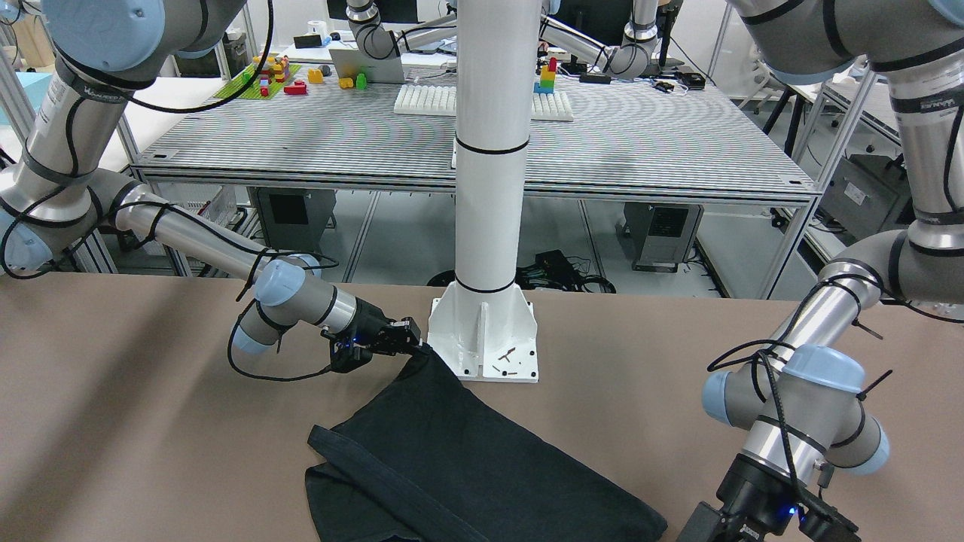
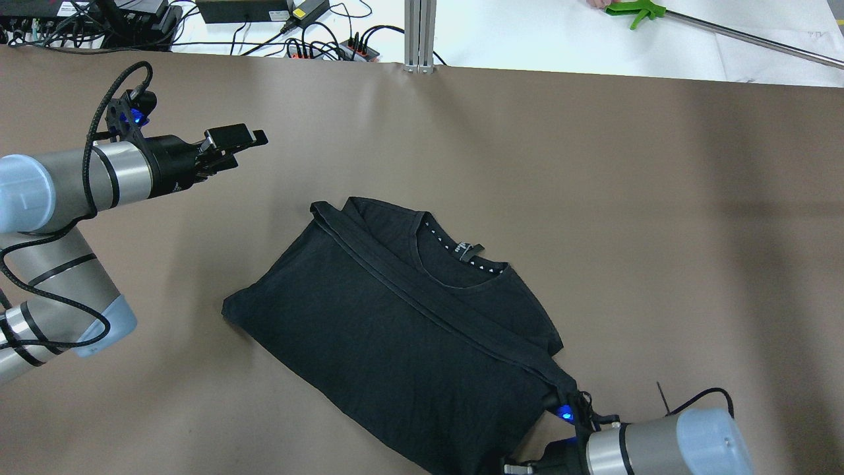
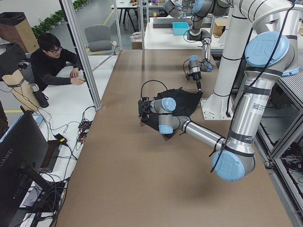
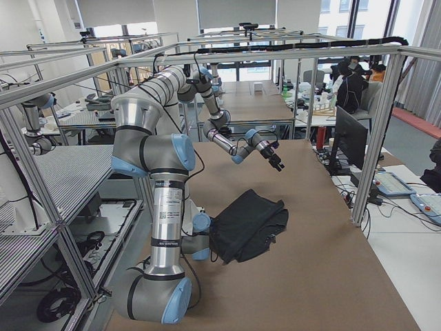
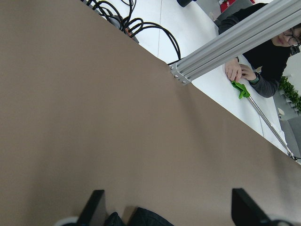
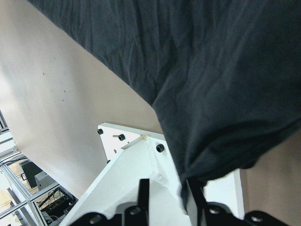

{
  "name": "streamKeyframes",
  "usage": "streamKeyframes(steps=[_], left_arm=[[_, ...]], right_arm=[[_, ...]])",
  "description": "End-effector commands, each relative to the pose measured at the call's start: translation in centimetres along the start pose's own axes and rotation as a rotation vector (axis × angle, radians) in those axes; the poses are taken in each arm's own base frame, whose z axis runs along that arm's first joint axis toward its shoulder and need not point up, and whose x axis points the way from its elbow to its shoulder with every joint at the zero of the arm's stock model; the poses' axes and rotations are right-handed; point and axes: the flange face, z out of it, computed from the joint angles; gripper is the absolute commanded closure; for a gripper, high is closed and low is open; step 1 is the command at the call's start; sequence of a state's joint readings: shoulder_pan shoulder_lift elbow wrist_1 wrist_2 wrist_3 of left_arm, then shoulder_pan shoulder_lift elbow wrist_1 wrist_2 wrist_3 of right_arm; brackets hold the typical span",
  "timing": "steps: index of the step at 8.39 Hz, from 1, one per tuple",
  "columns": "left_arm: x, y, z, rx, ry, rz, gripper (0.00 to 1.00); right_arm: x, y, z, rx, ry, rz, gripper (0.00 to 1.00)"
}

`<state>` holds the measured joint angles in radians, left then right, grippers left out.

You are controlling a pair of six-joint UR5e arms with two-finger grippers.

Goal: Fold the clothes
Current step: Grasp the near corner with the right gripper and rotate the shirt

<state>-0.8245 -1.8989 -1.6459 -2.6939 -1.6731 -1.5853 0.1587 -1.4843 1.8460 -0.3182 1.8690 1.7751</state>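
Observation:
The clothes (image 2: 395,323) are one black T-shirt lying partly folded on the brown table, its hem band running diagonally below the collar and label. My right gripper (image 1: 416,348) is opening to let go of one corner of the shirt, still lifted beside the white pillar's base plate (image 1: 482,339). The right wrist view shows the dark fabric (image 6: 211,70) hanging from the fingers (image 6: 195,193). My left gripper (image 2: 234,140) hovers open over bare table, up and left of the shirt. In the left wrist view its fingers (image 5: 96,202) stand wide apart with nothing between them.
The white pillar (image 1: 489,150) rises at the robot's side of the table. An aluminium post (image 2: 420,33) and cables (image 2: 316,39) line the far edge. A green-handled rod (image 2: 636,10) lies beyond it, where a person (image 3: 52,61) sits.

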Motion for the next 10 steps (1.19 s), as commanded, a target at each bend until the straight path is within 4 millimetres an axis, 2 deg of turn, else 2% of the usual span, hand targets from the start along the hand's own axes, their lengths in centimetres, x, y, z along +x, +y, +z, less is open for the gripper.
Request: streamKeyframes(steps=[1,3,4,5,6,7,10], left_arm=[[0.1,2.7,1.7,-0.047,-0.009,0.001,0.06],[0.1,3.8,2.0,-0.070,-0.011,0.001,0.06],[-0.7,4.0,1.7,-0.091,-0.040,-0.003,0.06],[-2.3,4.8,1.4,-0.146,-0.085,-0.010,0.06],[-4.8,7.4,1.2,-0.197,-0.125,-0.019,0.06],[-6.2,9.2,0.2,-0.224,-0.144,-0.017,0.06],[-11.0,11.5,-5.5,-0.276,-0.221,-0.017,0.06]], right_arm=[[-2.1,-4.3,-4.0,0.114,-0.036,-0.013,0.06],[-2.8,-10.7,-11.6,0.129,-0.002,-0.005,0.06],[-3.0,-12.8,-14.1,0.162,0.011,0.007,0.06],[-3.0,-14.3,-15.5,0.208,0.032,0.026,0.06],[-3.0,-15.4,-16.1,0.253,0.038,0.034,0.06],[-3.3,-15.9,-16.7,0.279,0.033,0.035,0.06],[-2.8,-17.0,-17.1,0.333,0.045,0.050,0.06]])
